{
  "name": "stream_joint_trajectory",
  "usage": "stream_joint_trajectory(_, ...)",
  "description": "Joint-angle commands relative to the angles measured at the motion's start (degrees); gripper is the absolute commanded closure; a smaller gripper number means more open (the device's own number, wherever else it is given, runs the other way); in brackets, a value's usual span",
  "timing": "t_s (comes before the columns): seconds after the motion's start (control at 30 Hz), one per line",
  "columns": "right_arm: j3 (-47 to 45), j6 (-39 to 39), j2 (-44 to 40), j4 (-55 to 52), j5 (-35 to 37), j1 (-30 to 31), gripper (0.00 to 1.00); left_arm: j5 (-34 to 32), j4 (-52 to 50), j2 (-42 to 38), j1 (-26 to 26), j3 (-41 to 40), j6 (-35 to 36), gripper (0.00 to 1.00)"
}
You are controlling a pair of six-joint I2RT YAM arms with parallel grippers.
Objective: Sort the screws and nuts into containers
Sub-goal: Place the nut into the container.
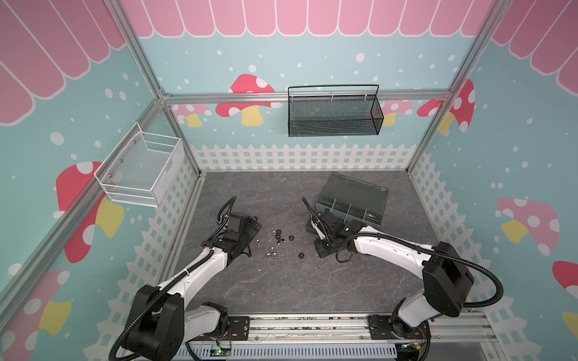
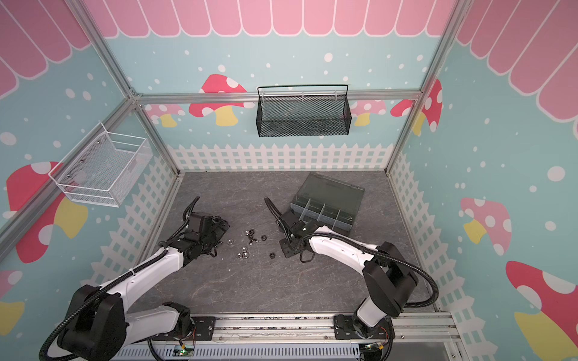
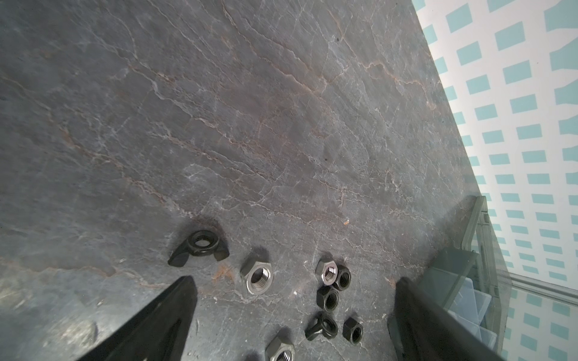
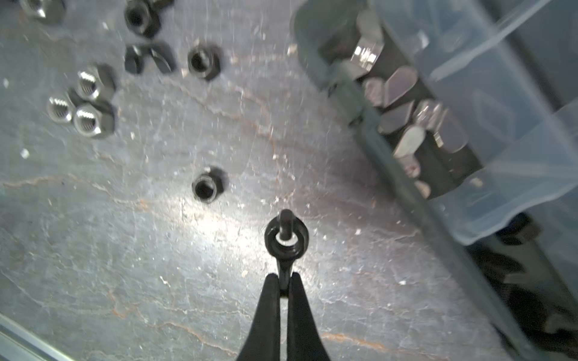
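My right gripper (image 4: 284,279) is shut on one wing of a black wing nut (image 4: 286,240), held above the table between the loose pile and the organizer box (image 1: 353,200). One cell of the box (image 4: 406,103) holds silver winged pieces and a silver nut. Several loose nuts (image 1: 275,242), silver and black, lie mid-table in both top views, with one black nut (image 4: 206,187) apart. My left gripper (image 3: 295,283) stands open just left of the pile. A silver nut (image 3: 258,278) and black nuts (image 3: 328,300) lie between its fingers, and a black wing nut (image 3: 200,245) lies beyond them.
A black mesh basket (image 1: 333,114) hangs on the back wall and a white wire basket (image 1: 140,168) on the left wall. The box's lid (image 1: 356,187) leans open toward the back. The arms' mounting rail (image 1: 312,325) runs along the front edge.
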Motion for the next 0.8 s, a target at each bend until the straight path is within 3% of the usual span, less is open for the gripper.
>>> stream_joint_trajectory(0.0, 4.60, -2.51, 0.99, -1.34, 4.28, -2.13, 1.00, 0.32, 0.74, -0.08, 0.52, 0.02, 0.44, 0.00)
stream_joint_trajectory(0.3, 12.77, -4.45, 6.84, -0.15, 7.72, -7.81, 1.00, 1.43, 1.60, 0.71, 0.70, 0.70, 1.63, 0.00)
stream_joint_trajectory(0.77, 23.42, -8.92, 19.32, 2.14, 5.47, -12.16, 1.00, 1.95, 1.95, 2.23, 0.78, 1.80, 3.23, 0.00)
